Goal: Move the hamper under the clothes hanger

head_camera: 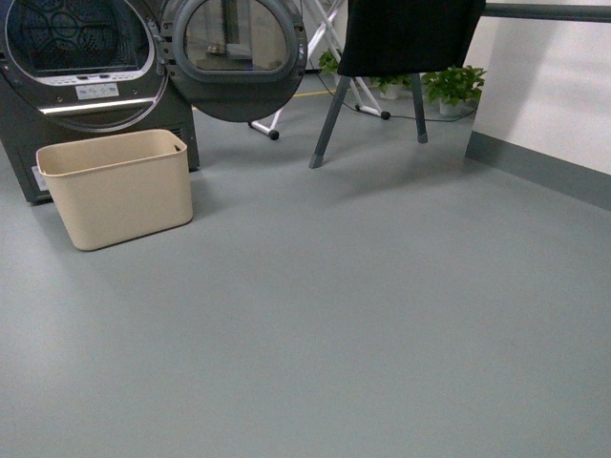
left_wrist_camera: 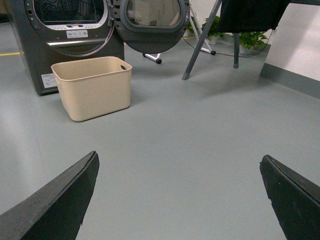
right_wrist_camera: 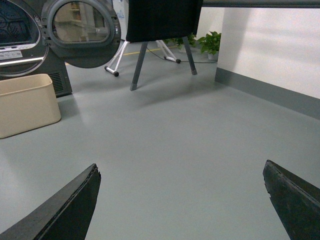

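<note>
**Front view.** The beige plastic rectangular hamper stands on the grey floor at the left of the frame, just before a dark grey front-loading machine whose round door hangs open. The grey-legged clothes hanger, draped in black cloth, occupies the upper centre-right, well apart. The hamper's long axis runs across the frame.

**Wrist views.** The left gripper and right gripper are both spread wide and empty. The hamper lies upper left in each view, probably nearer the left arm.

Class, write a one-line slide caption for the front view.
Beige hamper stands before the open-doored laundry machine, apart from the clothes hanger draped with black cloth.
</note>
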Robot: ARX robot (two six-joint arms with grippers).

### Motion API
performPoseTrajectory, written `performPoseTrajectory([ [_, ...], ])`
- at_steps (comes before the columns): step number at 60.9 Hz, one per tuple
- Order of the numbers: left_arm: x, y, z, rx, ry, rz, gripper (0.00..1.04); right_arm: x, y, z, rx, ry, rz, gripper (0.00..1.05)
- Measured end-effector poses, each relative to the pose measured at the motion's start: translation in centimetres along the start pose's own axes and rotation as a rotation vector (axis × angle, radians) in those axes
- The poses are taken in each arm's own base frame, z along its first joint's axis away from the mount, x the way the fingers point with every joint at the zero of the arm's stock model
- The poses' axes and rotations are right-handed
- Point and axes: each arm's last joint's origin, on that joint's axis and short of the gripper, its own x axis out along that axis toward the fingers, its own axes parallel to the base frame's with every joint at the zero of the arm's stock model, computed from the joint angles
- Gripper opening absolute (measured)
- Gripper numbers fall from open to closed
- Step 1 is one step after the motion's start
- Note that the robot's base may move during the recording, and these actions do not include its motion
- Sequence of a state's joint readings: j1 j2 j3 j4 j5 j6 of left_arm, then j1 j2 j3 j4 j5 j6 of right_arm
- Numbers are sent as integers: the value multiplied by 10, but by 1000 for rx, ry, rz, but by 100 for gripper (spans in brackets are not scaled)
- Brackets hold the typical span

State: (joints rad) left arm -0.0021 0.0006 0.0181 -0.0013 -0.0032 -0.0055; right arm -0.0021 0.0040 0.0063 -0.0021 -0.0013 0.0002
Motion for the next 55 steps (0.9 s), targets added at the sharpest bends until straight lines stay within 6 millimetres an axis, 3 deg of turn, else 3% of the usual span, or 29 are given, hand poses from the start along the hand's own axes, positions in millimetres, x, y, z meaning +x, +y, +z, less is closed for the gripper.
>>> performPoseTrajectory([
  [55,0,0,0,0,0,0,98,0,0,0,0,0,0,97],
])
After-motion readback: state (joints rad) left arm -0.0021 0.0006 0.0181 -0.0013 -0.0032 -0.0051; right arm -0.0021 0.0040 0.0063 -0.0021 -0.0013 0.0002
